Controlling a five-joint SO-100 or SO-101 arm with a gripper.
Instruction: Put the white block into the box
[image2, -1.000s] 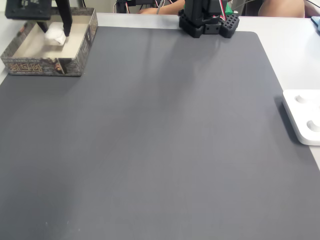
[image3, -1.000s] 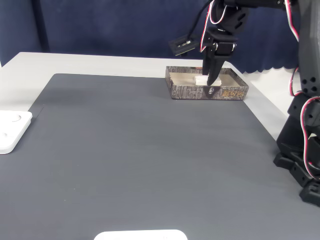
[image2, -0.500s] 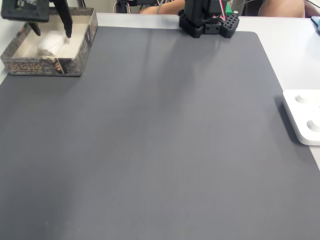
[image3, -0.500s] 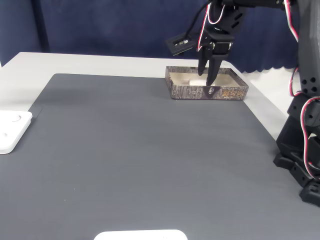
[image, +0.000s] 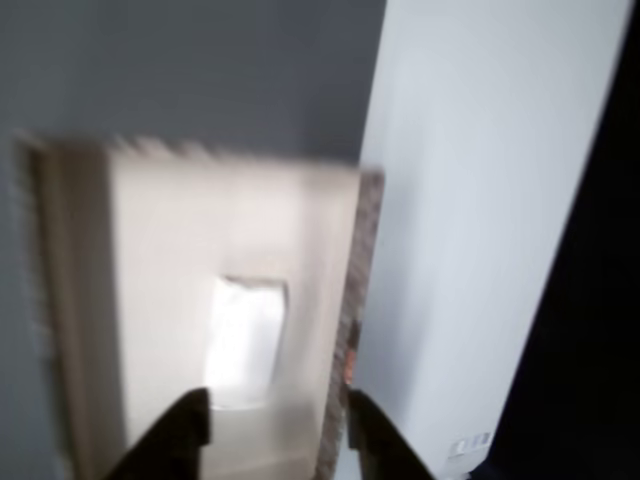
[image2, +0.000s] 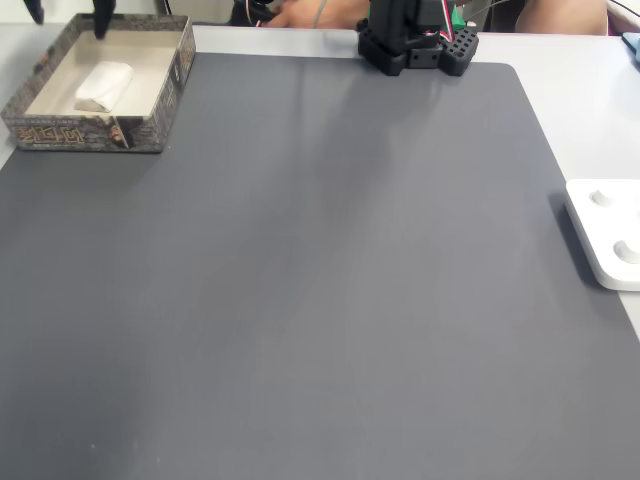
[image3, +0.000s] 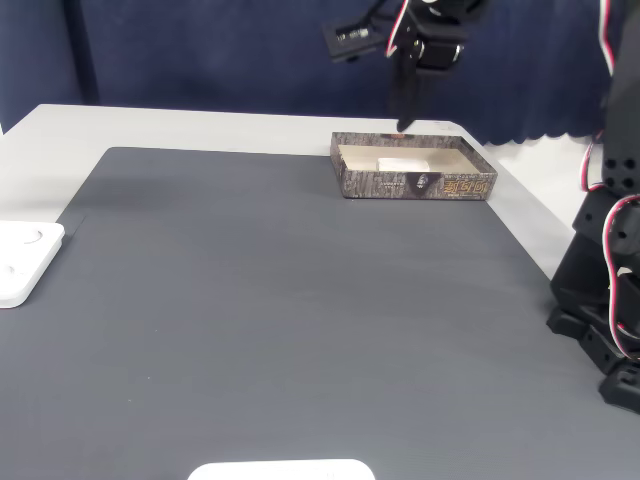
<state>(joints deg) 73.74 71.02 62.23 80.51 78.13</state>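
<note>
The white block (image2: 103, 86) lies flat on the floor of the box (image2: 80, 133), at the mat's far left corner in a fixed view. In another fixed view the block (image3: 405, 164) shows just over the box's patterned front wall (image3: 415, 184). My gripper (image2: 68, 14) hangs open above the box's back edge, holding nothing and clear of the block. From the side it (image3: 404, 115) sits well above the box rim. The blurred other view looks down past the two dark fingertips of the gripper (image: 275, 425) onto the block (image: 245, 340) inside the box (image: 345, 300).
A dark grey mat (image2: 330, 280) covers most of the table. A flat white device (image2: 608, 232) lies at the mat's right edge, also seen as the device (image3: 22, 260). The arm's black base (image2: 415, 40) stands at the back. A person's arm (image2: 330, 12) shows behind the table.
The gripper opened and let go of the white block, then rose up and back out of the box. The block now lies loose on the box floor.
</note>
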